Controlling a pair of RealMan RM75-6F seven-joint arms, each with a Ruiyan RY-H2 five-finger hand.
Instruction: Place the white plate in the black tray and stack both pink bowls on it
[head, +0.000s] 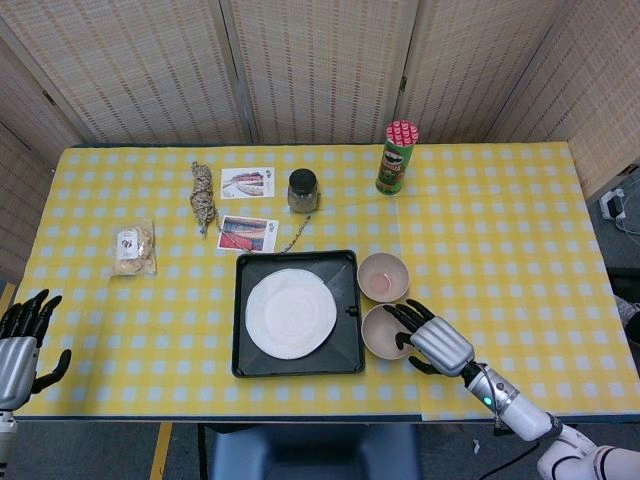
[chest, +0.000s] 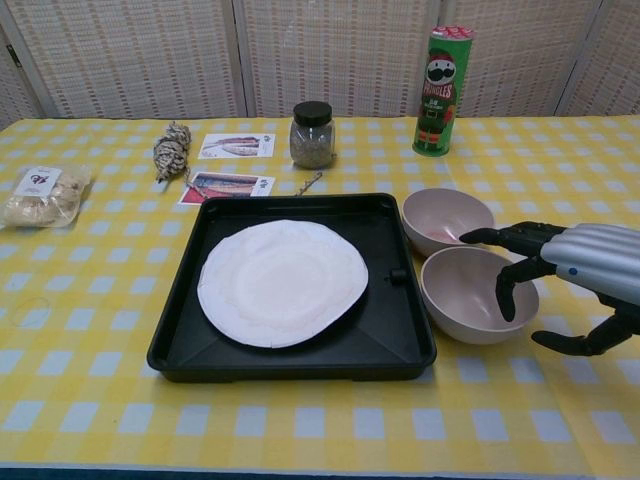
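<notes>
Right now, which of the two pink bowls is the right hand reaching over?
The nearer pink bowl, closest to the table's front edge. The right hand has fingers spread above its rim, while the farther pink bowl sits clear of it.

On the yellow checked table (head: 500, 230) the white plate (head: 290, 313) lay inside the black tray (head: 297, 366). Two pink bowls stood just right of the tray: the far bowl (head: 383, 276) and the near bowl (head: 384, 332), close to each other. The right hand (head: 428, 338) was at the near bowl with its fingers (head: 398, 313) spread over the rim, holding nothing. The left hand (head: 22, 342) was open at the left edge of the table.
</notes>
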